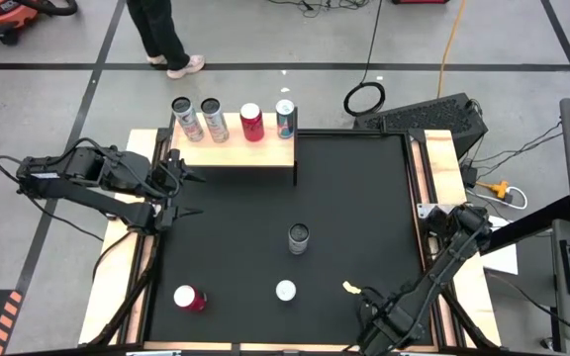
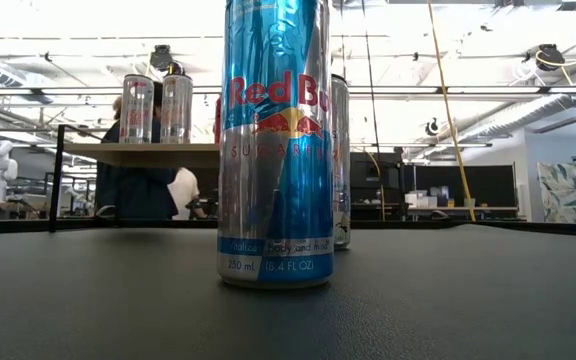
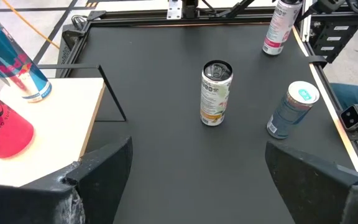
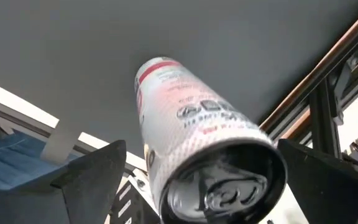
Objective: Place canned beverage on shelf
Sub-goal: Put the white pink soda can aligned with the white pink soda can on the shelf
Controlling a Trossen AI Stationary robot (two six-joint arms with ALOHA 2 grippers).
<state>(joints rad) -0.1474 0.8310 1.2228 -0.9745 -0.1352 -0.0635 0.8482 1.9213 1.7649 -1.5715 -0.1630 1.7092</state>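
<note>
High view: wooden shelf (image 1: 236, 153) bears four cans; three cans loose on black mat (image 1: 364, 218); left gripper (image 1: 178, 186) spread, empty, beside shelf.

Low view: glossy Red Bull can (image 2: 275, 140), slim cylinder, upright.

Right wrist view: right gripper (image 4: 197, 180) spread around white can (image 4: 191, 137), unclamped; risk: tipping it on closing.

White can w/ red band (image 4: 191, 143) btwn right tool's (image 4: 197, 180) wide-open fingers, over black mat (image 4: 166, 31).
</note>
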